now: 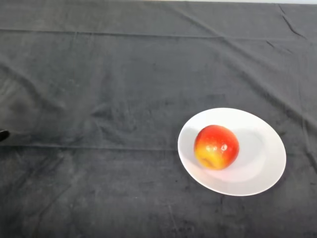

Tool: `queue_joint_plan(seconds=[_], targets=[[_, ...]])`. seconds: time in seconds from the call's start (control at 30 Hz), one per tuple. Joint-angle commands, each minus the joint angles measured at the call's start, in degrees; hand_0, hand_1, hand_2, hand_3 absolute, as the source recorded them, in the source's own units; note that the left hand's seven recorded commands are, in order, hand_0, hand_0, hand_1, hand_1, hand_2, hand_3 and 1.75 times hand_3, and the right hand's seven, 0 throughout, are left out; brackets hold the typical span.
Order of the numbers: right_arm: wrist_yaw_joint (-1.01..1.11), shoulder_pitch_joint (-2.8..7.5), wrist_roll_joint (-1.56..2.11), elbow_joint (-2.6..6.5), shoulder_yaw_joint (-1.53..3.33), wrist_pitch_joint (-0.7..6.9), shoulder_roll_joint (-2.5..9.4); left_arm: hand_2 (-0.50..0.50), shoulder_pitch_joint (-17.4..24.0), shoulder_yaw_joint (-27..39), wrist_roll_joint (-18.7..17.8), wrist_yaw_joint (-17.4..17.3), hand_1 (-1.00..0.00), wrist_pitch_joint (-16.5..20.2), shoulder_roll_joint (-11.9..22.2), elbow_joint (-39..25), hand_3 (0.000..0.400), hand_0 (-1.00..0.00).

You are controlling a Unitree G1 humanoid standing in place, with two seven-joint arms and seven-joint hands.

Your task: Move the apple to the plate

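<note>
A red and yellow apple (pixel 216 147) sits on a white plate (pixel 262 163), a little left of the plate's middle. The plate lies on the dark cloth, right of centre and toward the near side. At the far left edge of the head view only a small black tip of my left hand (pixel 3 134) shows, far from the apple and the plate and touching neither. The rest of the hand and the arm lie outside the view.
The dark cloth (pixel 114 99) covers the whole table, with creases running across it. The cloth's far edge (pixel 233 2) shows along the top of the view.
</note>
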Motion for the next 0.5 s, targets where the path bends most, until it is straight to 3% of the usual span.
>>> queue_joint_plan(seconds=[0.03,0.5], targets=[[0.87,4.39,-0.68,2.57,1.44,0.49,2.98,0.00,2.40,1.63,-1.24,1.06,0.00,1.05,4.73,2.65,0.000,0.00],[0.85,4.35,-0.69,2.66,1.45,0.45,2.99,0.00,2.97,5.95,-1.39,8.60,0.00,3.16,4.52,3.10,0.000,0.00]])
